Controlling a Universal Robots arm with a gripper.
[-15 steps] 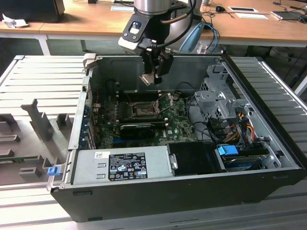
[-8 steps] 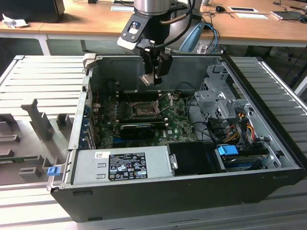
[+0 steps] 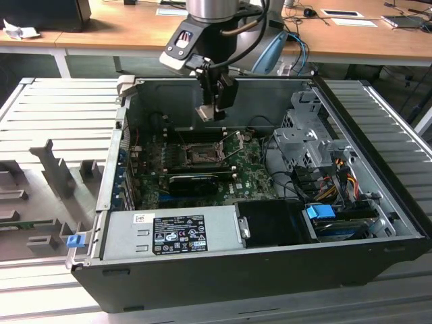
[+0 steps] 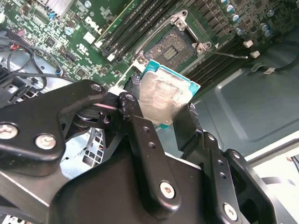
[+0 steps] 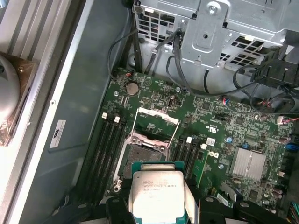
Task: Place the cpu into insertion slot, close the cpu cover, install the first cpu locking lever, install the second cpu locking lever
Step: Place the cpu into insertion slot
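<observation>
In the exterior view, the robot's black two-fingered hand [image 3: 213,108] is hanging inside the open black computer case [image 3: 202,273], which is lying on a grey slatted metal table [image 3: 54,108]. The hand is gripping the small flat square silver-grey cpu [image 3: 206,113] and holding it above the green circuit board, clear of the square black silver-rimmed insertion slot [image 3: 200,155] below. A silver power supply box [image 3: 169,233] is sitting at the near edge of the case.

In the second wrist view, the hand [image 4: 159,108] is showing from close up. Its fingers [image 4: 140,135] are pinching opposite edges of the cpu [image 4: 163,95], whose metal face is tilting towards the camera. The insertion slot [image 4: 175,49] is lying beyond it, uncovered and apart from the chip.

In the first wrist view, the cpu [image 5: 156,193] is sitting between the narrowed fingers [image 5: 117,210], just short of the insertion slot [image 5: 140,161]. The thin dark-silver frame-shaped cpu cover [image 5: 149,139] is standing lifted back from the socket. This view is also taking in black memory slots [image 5: 110,144], a ribbed silver heat sink [image 5: 247,163] and a perforated metal drive cage [image 5: 219,28].
</observation>
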